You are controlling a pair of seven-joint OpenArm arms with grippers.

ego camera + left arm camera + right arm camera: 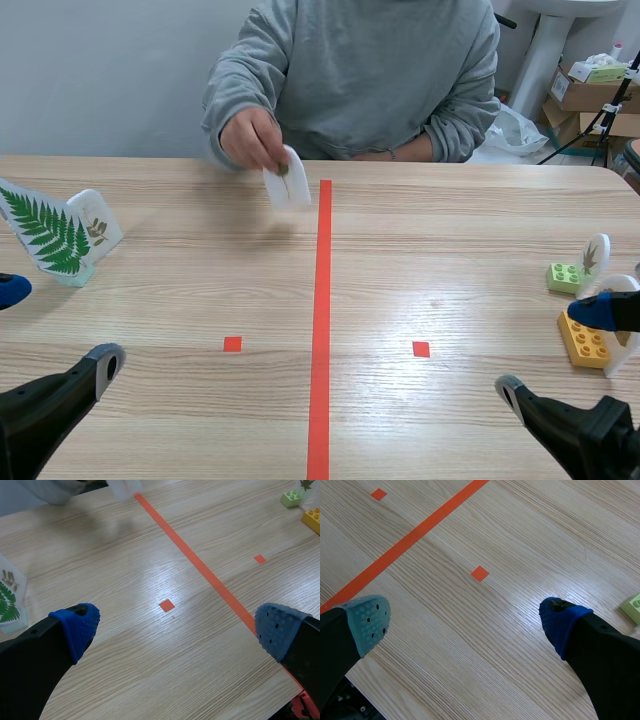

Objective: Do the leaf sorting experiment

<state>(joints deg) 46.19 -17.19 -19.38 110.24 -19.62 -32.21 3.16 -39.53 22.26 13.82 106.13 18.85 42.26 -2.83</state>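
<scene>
A person's hand (252, 140) holds a white rounded leaf card (287, 178) upright at the far side of the table, just left of the red tape line. At the far left stand a fern card (45, 232) and a small white leaf card (97, 220). On the right, one white leaf card (597, 254) stands beside a green brick (565, 277); another (626, 345) stands beside a yellow brick (585, 340). My left gripper (55, 328) (177, 630) and right gripper (555, 350) (465, 622) hang open and hold nothing, well above the table near the front edge.
Along the table's middle runs the red tape line (322, 320), with one small red square (232, 344) on its left and another (421, 349) on its right. The person's other arm (440, 130) rests at the far edge. Boxes (590, 95) stand behind the table at the right.
</scene>
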